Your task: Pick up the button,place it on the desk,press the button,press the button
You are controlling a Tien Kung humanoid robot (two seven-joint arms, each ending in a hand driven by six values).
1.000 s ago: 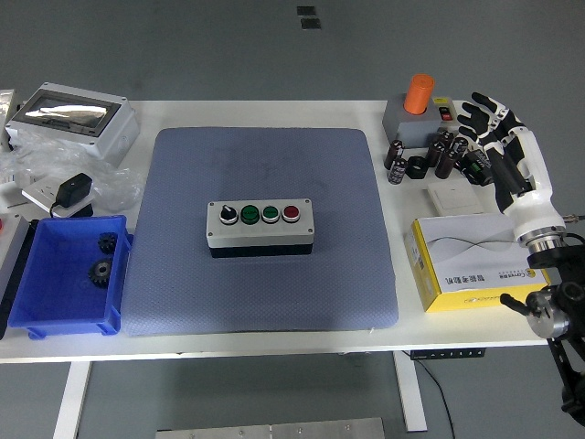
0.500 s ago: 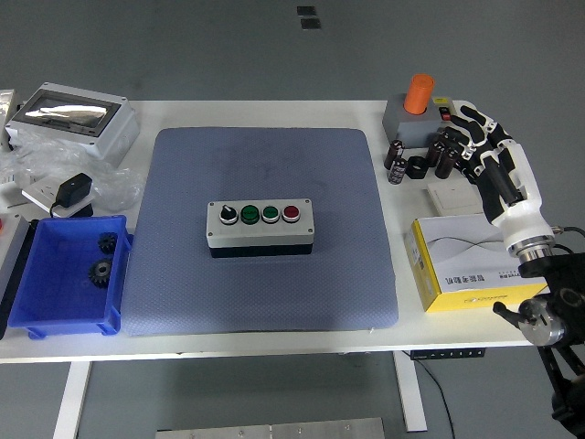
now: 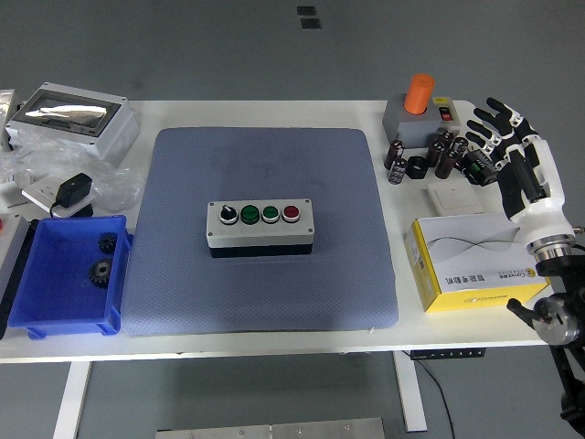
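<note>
From the head view I see the push-button control box (image 3: 260, 228) lying flat near the middle of the grey-blue mat (image 3: 265, 165), which covers the centre of the white bench (image 3: 274, 340). On its lid, from left to right, sit a black selector knob, two green buttons and one red button. Nothing touches the box.

My right hand (image 3: 512, 155) is well to the right of the box, off the mat, raised over the bench's far right corner with its fingers (image 3: 487, 126) spread and relaxed, grasping nothing. It hovers just beside a cluster of black capacitors (image 3: 430, 155). Behind those stands a grey box with an orange knob (image 3: 417, 108). Nearer than the hand lies a yellow carton (image 3: 475, 265).

Left of the mat sits a blue bin (image 3: 69, 279) holding black gears (image 3: 102, 261), and farther back a grey enclosure (image 3: 71, 119).
</note>
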